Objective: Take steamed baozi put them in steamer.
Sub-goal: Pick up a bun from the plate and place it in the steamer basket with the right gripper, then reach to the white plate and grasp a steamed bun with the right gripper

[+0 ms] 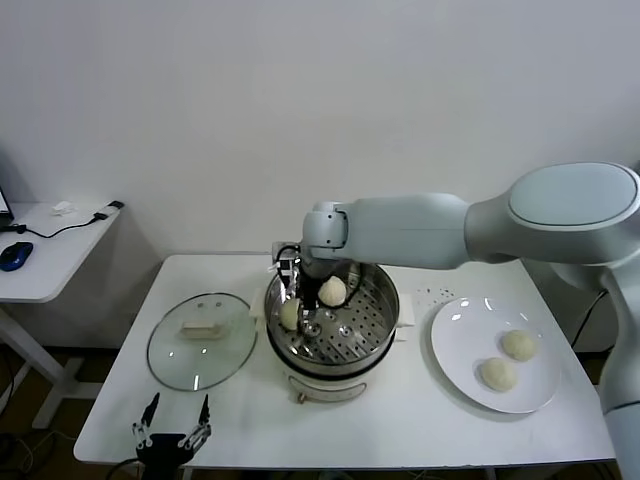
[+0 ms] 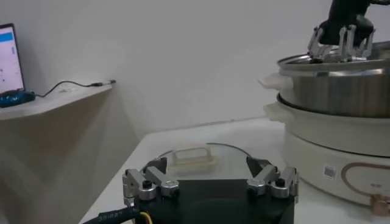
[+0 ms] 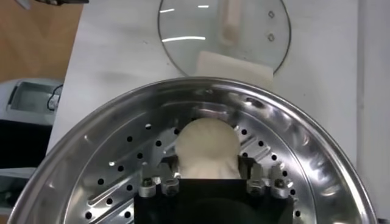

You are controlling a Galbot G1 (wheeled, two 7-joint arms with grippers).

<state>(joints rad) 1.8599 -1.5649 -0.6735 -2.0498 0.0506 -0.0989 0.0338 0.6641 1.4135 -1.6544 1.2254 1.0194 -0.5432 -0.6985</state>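
Smooth domed baozi (image 3: 206,148) on perforated shiny steel steamer (image 3: 109,146) floor

Head view: high, looking forward-down over whole white table (image 1: 420,420), far enough to take in glass lid (image 1: 202,340), steamer (image 1: 331,318), plate (image 1: 495,352). Left wrist view: low at table edge, facing lid (image 2: 195,159) and steamer side (image 2: 335,85). Right wrist view: close, straight down into steamer (image 3: 122,146); lid (image 3: 225,36) beyond. All three share steamer, lid.
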